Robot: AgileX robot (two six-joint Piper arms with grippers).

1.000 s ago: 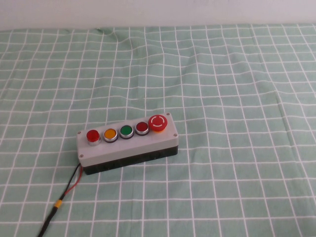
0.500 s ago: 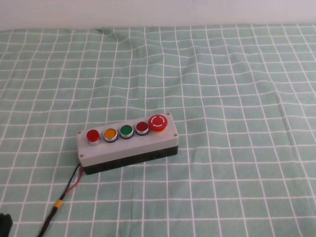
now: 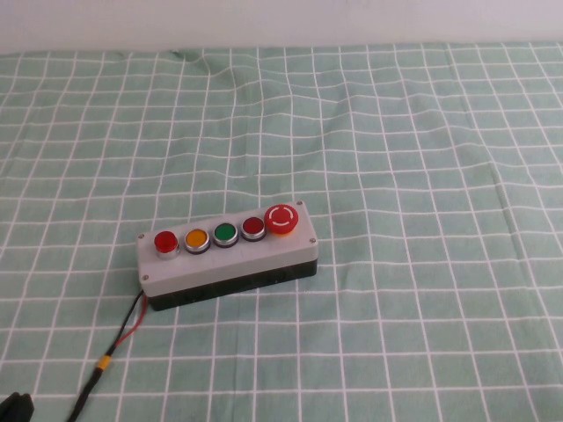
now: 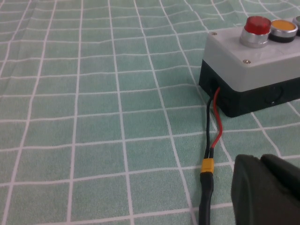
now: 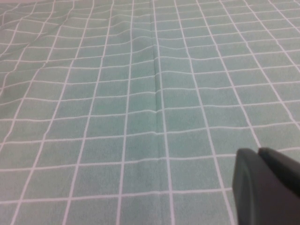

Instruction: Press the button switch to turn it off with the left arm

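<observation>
High view: button switch [image 3: 165, 241] at left end of box [image 3: 227, 259], mid-table; left gripper [image 3: 16, 407] barely in frame at bottom-left. Left wrist: gripper near cable [image 4: 206, 187], fingers together, empty. Right wrist: right gripper [image 5: 267, 187] over bare cloth [image 5: 140, 93], fingers together, empty.

The high view looks down from the robot's side over the checked cloth [image 3: 396, 132]. The left wrist camera sits low, close beside the button box [image 4: 253, 70], sharing its left end. The right wrist camera skims bare cloth.
</observation>
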